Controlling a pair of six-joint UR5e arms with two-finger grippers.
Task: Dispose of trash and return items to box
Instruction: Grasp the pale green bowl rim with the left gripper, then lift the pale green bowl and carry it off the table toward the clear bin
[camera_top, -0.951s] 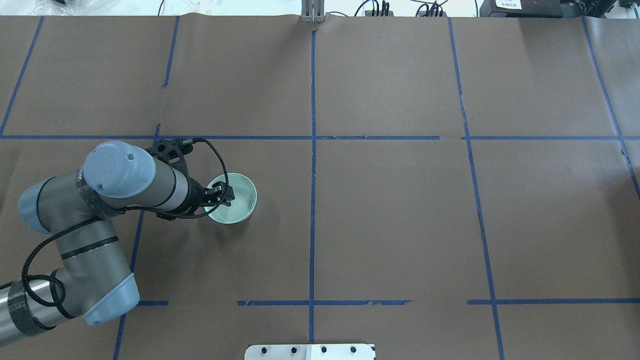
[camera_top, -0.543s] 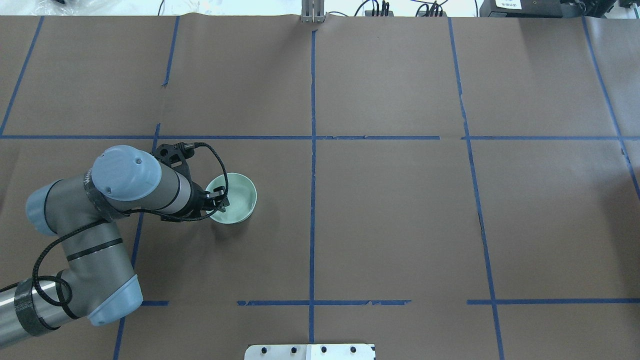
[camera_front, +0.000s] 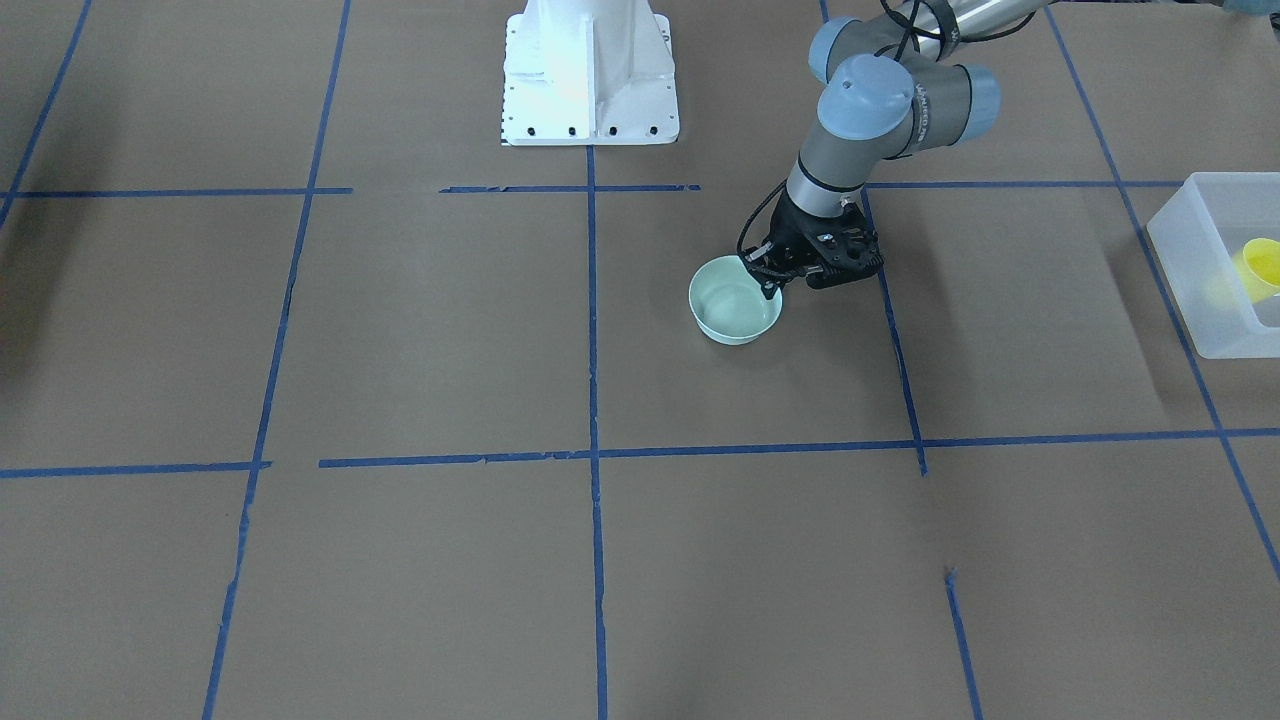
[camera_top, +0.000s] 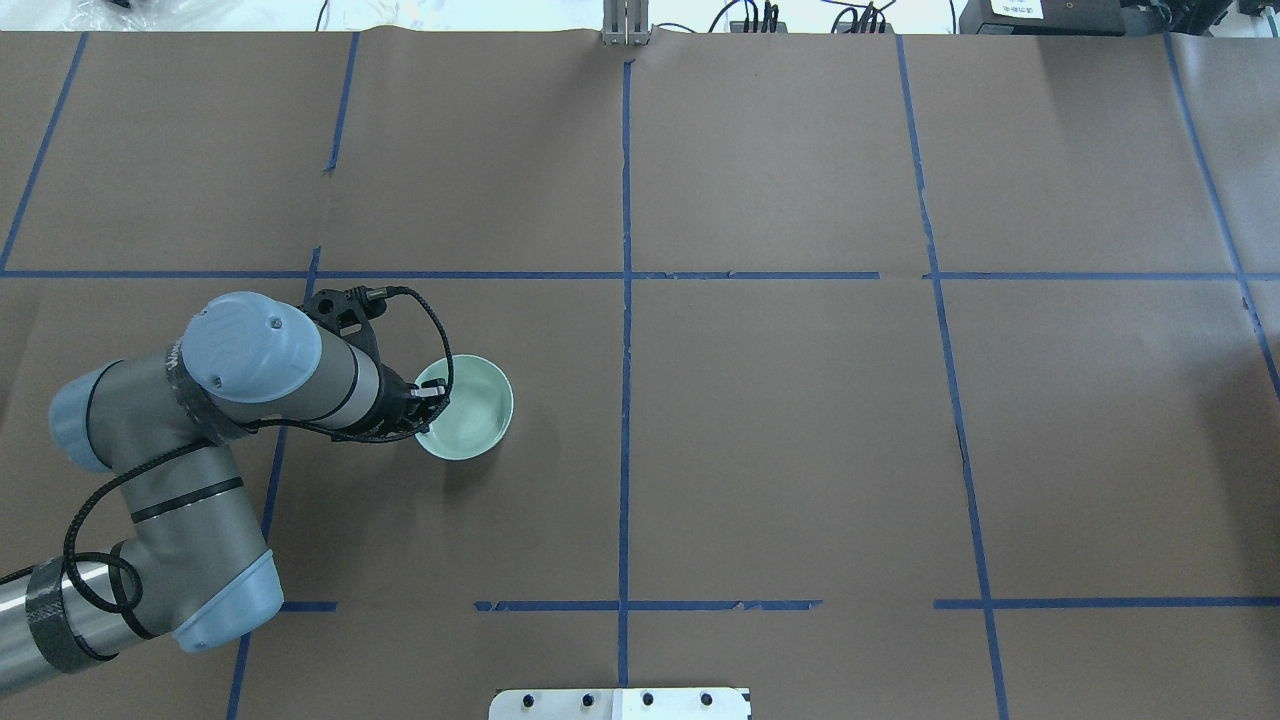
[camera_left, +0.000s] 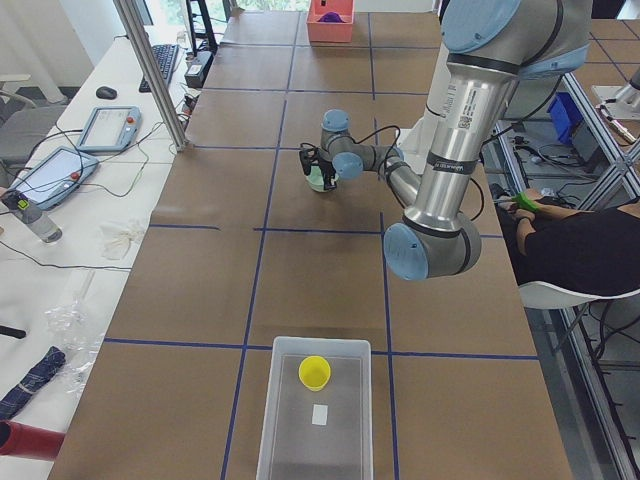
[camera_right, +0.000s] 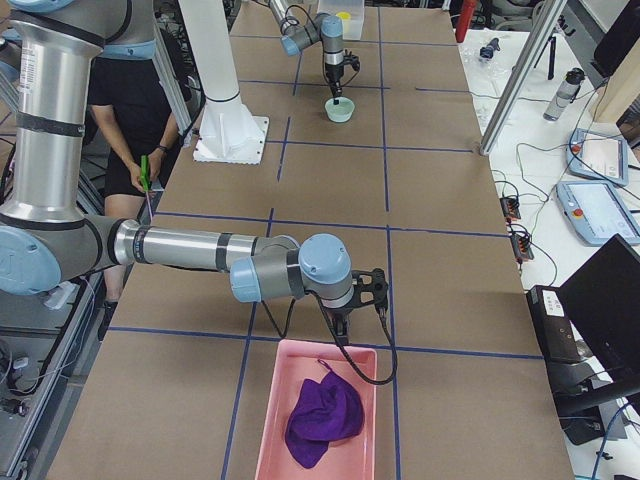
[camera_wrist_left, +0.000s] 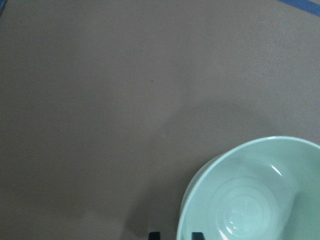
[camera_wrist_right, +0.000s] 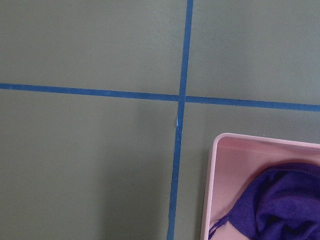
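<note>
The pale mint-green bowl (camera_top: 475, 410) stands upright left of the table's middle; it also shows in the front view (camera_front: 728, 312) and fills the lower right of the left wrist view (camera_wrist_left: 260, 200). My left gripper (camera_top: 430, 394) (camera_front: 768, 281) is down at the bowl's rim on the arm's side, one finger inside and one outside, shut on the rim. The yellow cup (camera_front: 1258, 265) (camera_left: 314, 371) lies in the frosted-white box (camera_front: 1180, 290) (camera_left: 345, 420) at my far left. My right gripper (camera_right: 341, 326) hangs by a pink tray; whether it is open or shut I cannot tell.
A pink tray (camera_right: 275, 400) (camera_wrist_right: 215, 175) holding a purple cloth (camera_right: 322, 418) (camera_wrist_right: 272, 200) sits at the table's right end. The white robot base (camera_front: 588, 70) stands at the near edge. Blue tape lines cross the brown table cover. A person sits behind the robot in the side views.
My left gripper came down a little onto the bowl's rim on the arm's side and closed on it. The bowl shifted slightly toward the robot.
</note>
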